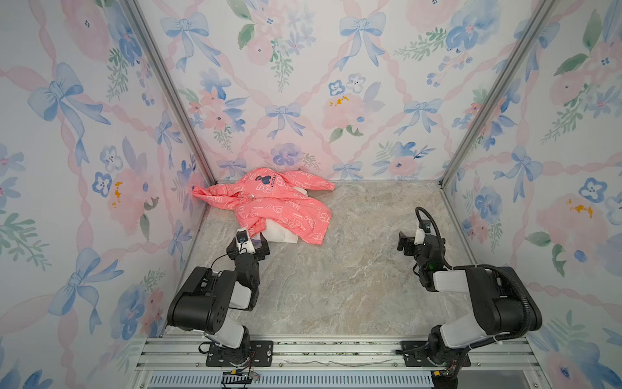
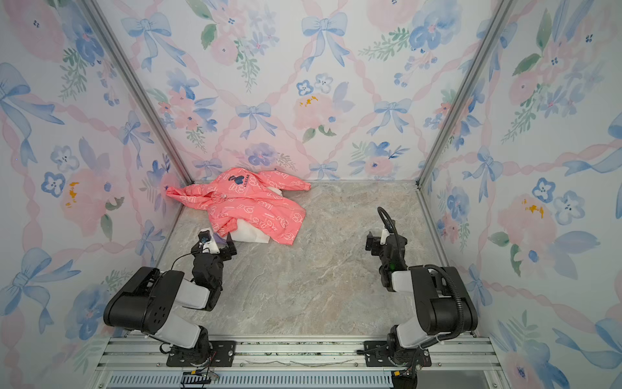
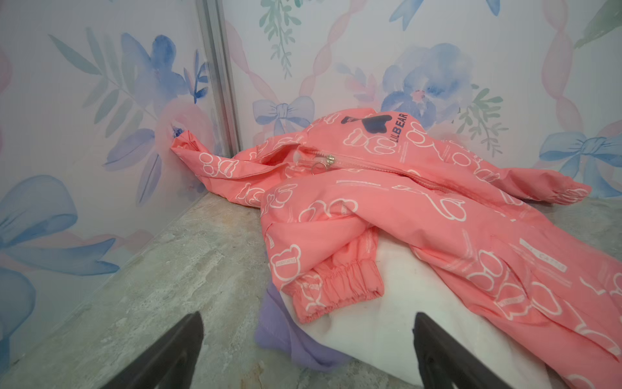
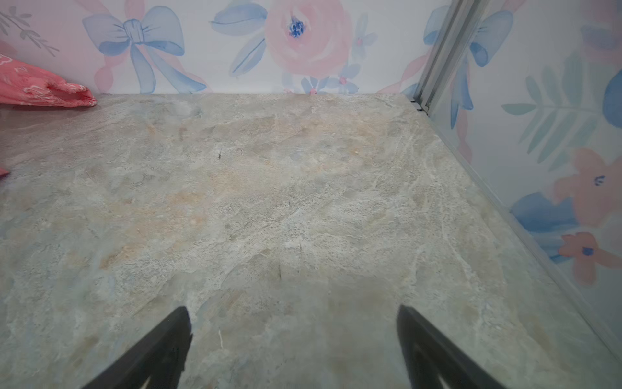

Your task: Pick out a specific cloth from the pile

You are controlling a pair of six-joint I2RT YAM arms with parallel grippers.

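The pile lies in the back left corner in both top views. A coral-pink jacket [image 1: 272, 202] [image 3: 420, 208] with white loop print and a navy bear logo covers most of it. A white cloth [image 1: 284, 235] [image 3: 363, 323] pokes out under the jacket's near edge. Only a small fold of the lavender-purple cloth [image 3: 286, 333] [image 1: 257, 239] shows, under the white cloth, flat on the table. My left gripper [image 1: 250, 245] [image 3: 308, 318] stands open just in front of that fold, touching nothing. At the right my right gripper [image 1: 405, 242] [image 4: 292, 309] hovers open and empty over bare table.
Floral walls close in the marble-patterned table [image 1: 353, 269] on the left, back and right, with aluminium posts [image 1: 175, 101] in the back corners. One pink sleeve [image 4: 43, 89] reaches along the back wall. A metal rail [image 1: 336, 350] carrying both arm bases runs along the front edge.
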